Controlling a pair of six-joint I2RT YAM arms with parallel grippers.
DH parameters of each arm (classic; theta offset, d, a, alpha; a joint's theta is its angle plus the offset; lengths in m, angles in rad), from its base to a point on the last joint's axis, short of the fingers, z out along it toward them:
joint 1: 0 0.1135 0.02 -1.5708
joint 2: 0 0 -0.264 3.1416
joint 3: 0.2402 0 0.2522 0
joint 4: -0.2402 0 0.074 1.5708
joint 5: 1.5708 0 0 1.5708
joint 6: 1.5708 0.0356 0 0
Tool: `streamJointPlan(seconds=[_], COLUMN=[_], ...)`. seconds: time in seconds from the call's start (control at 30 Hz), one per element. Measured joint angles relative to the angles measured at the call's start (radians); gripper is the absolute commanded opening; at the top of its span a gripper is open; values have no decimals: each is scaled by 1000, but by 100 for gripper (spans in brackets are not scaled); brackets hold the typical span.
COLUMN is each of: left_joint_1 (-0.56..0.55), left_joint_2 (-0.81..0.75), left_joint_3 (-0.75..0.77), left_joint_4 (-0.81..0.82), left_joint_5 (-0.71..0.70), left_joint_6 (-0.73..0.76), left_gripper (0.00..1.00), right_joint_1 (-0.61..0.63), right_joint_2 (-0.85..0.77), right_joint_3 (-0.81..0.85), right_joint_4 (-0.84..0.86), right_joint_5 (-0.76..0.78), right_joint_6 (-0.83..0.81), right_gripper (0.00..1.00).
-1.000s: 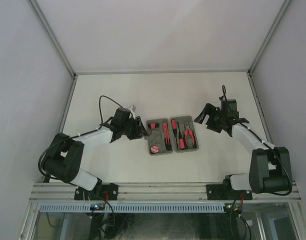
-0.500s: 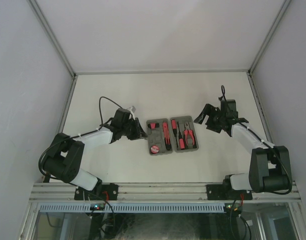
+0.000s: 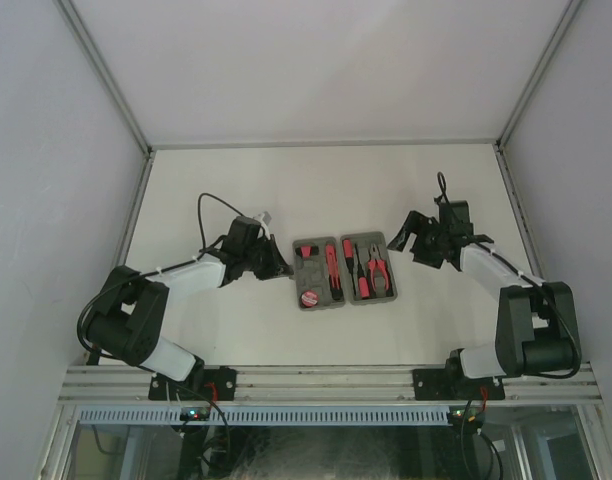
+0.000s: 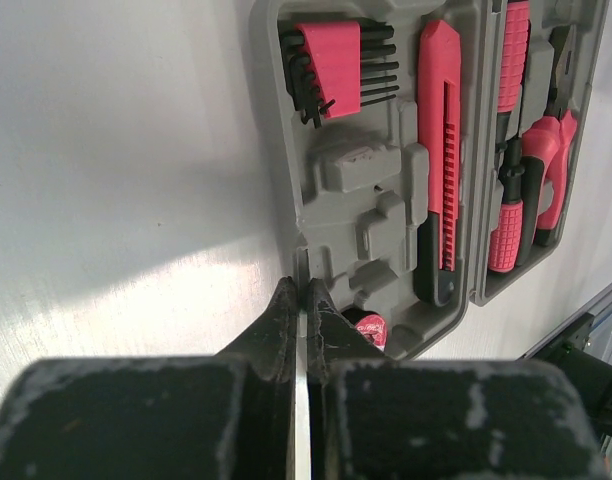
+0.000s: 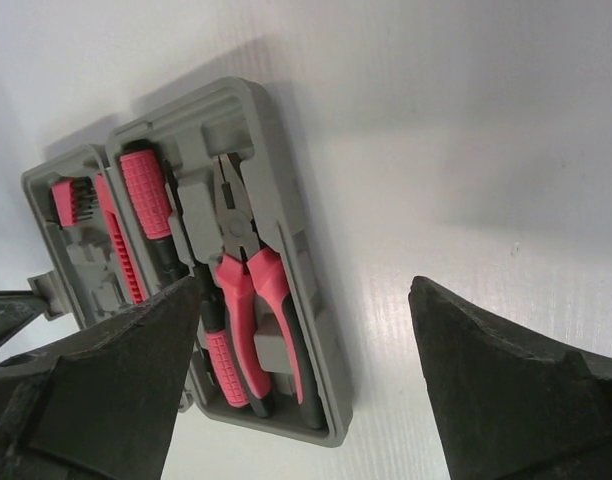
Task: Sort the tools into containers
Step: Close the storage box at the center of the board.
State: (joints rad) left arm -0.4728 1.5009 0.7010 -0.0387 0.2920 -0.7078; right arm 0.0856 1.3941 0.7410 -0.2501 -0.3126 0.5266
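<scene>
At the bottom of the overhead view, a ribbed aluminium rail [image 3: 326, 383] carries the bases of both arms. Beyond it lies the matte white table top [image 3: 326, 190], on which the arms throw soft shadows.

In the middle of the frame the grey plastic hinged tool case [image 3: 343, 270] lies open and flat. Its left half holds a red-black hex key set [image 4: 331, 55] and a long red-black tool [image 4: 441, 150]. Its right half holds red-handled pliers [image 5: 241, 285] and a red-handled screwdriver [image 5: 146, 195]. All of them sit in moulded recesses.

The left gripper [image 3: 284, 270] has its jaws pressed together right at the left rim of the case. It cannot be told whether they pinch the small latch there. The right gripper [image 3: 411, 238] stands wide open and holds nothing, near the upper right corner of the case and apart from it.

Further back and at both sides, pale grey wall panels [image 3: 316, 70] close the room, joined by slanted aluminium struts [image 3: 106, 75].
</scene>
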Motion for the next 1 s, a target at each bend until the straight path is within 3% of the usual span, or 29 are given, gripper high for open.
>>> streamJointPlan(seconds=[0.2,0.53,0.83,0.93,1.0], left_joint_1=[0,0,2,4,5], left_joint_2=[0,0,0,0,0], left_joint_3=[0,0,0,0,0], left_joint_4=[0,0,0,0,0], left_joint_5=[0,-1,-1,-1,-1], left_joint_6=[2,3,3,3,3], left_gripper=[0,0,0,0,0], right_joint_1=[-22,-37,-38,-38,-38], right_joint_2=[34,48,47,44,43], right_joint_3=[0,0,-1,-6,-11], right_joint_4=[0,0,13,25,30], right_joint_5=[-9,-14,-11,-13,-18], right_joint_6=[-11,-19,-24,-26,-27], right_gripper=[80,54,25,5,0])
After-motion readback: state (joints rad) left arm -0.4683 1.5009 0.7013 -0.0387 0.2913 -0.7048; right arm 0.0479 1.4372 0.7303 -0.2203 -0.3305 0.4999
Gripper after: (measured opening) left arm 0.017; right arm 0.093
